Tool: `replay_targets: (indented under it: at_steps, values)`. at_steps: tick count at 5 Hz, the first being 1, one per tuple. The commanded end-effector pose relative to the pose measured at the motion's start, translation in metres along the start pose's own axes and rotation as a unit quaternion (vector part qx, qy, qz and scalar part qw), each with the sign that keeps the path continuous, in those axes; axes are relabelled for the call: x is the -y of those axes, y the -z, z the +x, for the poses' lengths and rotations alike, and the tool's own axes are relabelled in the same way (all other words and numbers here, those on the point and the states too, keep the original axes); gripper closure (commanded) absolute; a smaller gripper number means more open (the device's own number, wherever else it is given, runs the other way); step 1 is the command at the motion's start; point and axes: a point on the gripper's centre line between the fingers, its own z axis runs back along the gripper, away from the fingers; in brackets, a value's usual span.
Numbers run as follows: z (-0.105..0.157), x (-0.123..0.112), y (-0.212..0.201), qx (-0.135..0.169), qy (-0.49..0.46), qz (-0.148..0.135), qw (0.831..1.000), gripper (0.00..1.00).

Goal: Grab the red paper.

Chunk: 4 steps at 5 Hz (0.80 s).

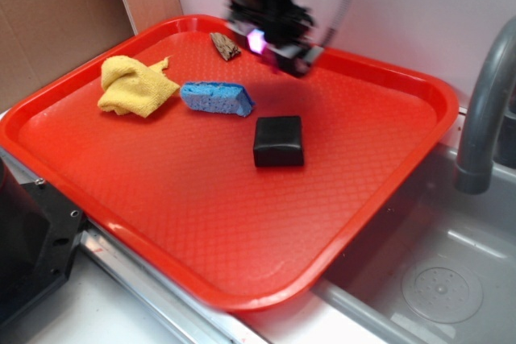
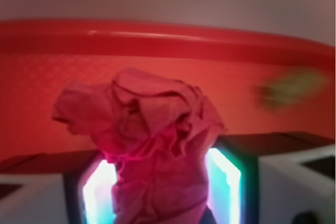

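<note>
Crumpled red paper (image 2: 152,150) sits pinched in my tool (image 2: 157,192) over the tray's (image 1: 403,78) far side; grab looks done, next lift clear.

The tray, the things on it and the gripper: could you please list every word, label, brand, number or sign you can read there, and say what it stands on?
No readable text in either view.
Red tray: embossed grid only, no print.
Black block, blue sponge, yellow cloth: no labels.
Red paper, between the gripper's fingers: only wrinkles.
Gripper body: blurred, no marking to make out.
Sink and faucet: no visible marking.
</note>
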Motion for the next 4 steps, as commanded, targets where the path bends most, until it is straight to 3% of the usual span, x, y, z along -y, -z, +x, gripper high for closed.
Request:
replay_targets:
  at_steps: [1, 2, 3, 4]
  values:
    - [-0.028, -0.046, -0.129, -0.101, -0.075, 0.025, 0.992, 1.00]
    - [-0.062, -0.052, -0.159, -0.092, -0.052, 0.010, 0.994, 1.00]
    - [-0.073, -0.052, -0.167, -0.083, -0.062, 0.000, 0.995, 1.00]
    - [-0.070, -0.052, -0.156, -0.095, -0.064, 0.002, 0.993, 1.00]
